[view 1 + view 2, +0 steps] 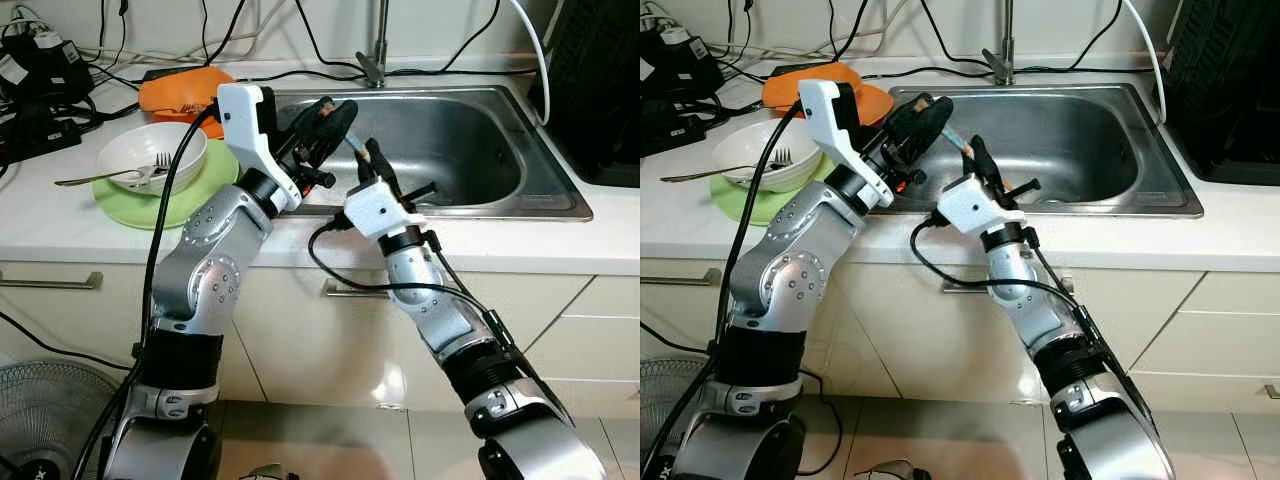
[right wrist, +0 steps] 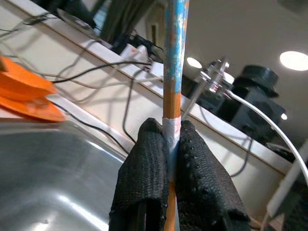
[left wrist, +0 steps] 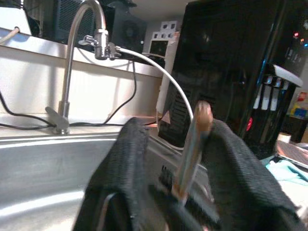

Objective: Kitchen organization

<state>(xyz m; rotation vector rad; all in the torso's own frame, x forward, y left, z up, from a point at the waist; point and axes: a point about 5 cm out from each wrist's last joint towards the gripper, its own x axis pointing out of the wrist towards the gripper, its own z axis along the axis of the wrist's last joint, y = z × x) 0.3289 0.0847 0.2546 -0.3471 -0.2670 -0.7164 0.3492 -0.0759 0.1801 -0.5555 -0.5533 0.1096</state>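
A thin stick (image 2: 174, 57), painted blue and orange with a white band, stands upright in my right gripper (image 2: 168, 130), which is shut on it. Over the front left corner of the steel sink (image 1: 470, 190), the stick (image 1: 355, 146) slants from the right gripper (image 1: 368, 158) up to my left gripper (image 1: 325, 125). In the left wrist view a shiny rod with a brown tip (image 3: 192, 149) sits between the left gripper's fingers (image 3: 125, 163), which are open around it. A white bowl (image 1: 150, 145) with a fork (image 1: 110, 177) rests on a green plate (image 1: 150, 208).
An orange plate (image 1: 175, 95) lies behind the bowl. The faucet (image 1: 378, 60) stands at the back of the sink. Power strips and cables (image 1: 40, 70) crowd the far left counter, a black appliance (image 1: 600, 90) stands at right, and a fan (image 1: 40, 410) sits on the floor.
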